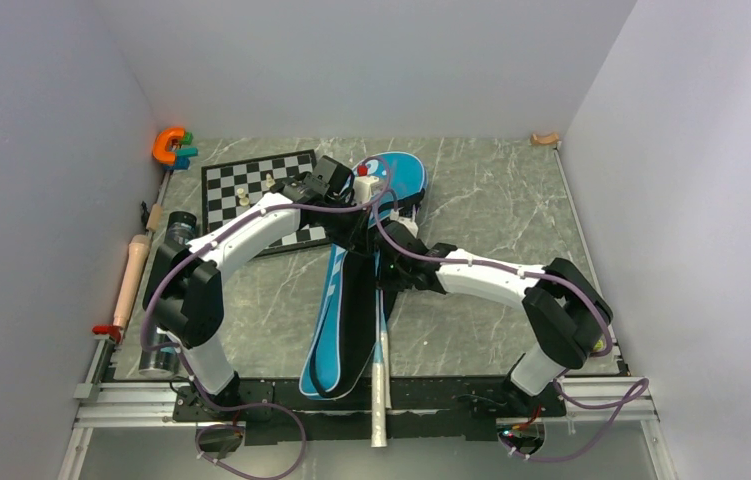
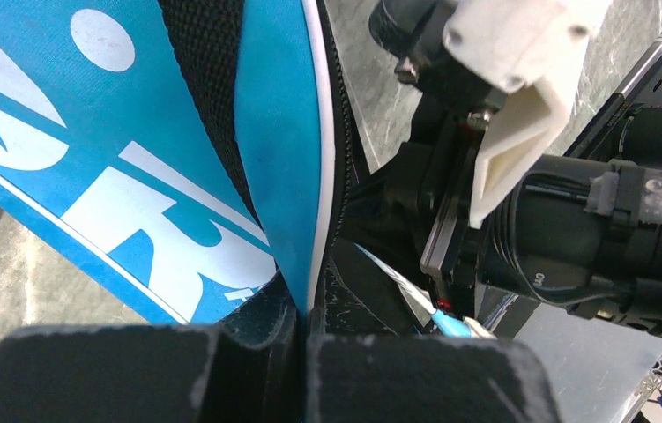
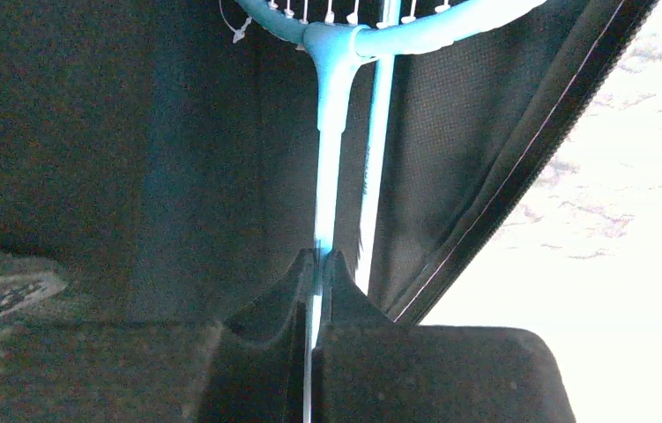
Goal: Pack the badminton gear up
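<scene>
The blue bag (image 1: pixel 323 330) lay in the middle of the worktop (image 1: pixel 491 220), its head toward 12 o'clock and its narrow end toward 6. Inside it, our right gripper (image 3: pixel 318 269) was closed narrow on a racket (image 3: pixel 327 150) shaft. Our left gripper (image 2: pixel 302 328) was clamped on the bag's piped edge. We judged it best to slide the racket straight toward 12, with the flap held high and clear of the zipper.

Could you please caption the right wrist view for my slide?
Right fingers pinch the light-blue racket by its shaft, inside the bag.
</scene>
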### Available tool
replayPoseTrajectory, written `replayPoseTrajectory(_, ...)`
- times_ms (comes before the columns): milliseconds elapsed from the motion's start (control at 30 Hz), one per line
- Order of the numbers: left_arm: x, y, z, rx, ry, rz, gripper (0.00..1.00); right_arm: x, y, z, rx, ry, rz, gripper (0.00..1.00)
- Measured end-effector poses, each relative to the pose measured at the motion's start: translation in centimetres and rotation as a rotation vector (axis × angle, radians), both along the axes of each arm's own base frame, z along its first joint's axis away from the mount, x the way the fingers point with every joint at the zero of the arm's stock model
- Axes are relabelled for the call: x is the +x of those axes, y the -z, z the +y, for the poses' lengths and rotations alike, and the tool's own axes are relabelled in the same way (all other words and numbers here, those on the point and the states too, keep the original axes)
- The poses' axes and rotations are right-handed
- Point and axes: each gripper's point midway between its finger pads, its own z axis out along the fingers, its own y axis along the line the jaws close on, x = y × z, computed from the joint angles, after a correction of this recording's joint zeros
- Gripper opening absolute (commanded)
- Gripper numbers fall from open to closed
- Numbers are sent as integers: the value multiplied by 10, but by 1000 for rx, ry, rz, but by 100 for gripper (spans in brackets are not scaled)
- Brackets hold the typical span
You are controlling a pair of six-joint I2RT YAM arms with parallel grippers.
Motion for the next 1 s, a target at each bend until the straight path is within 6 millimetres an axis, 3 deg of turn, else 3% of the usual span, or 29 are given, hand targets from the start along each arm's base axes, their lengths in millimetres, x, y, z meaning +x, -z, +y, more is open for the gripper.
replayPoseTrajectory(367,-2,-3,-2,-15,13,2,0,17,-6,-6,3,20,-33,0)
replayPoseTrajectory(667,-5,-12,-2,-34,22,-7,0,47,-15,-3,11,51,-85,0)
replayPoseTrajectory(1000,-5,-14,-2,-35,30,-19,0,53,-13,-5,8,62,-97,0)
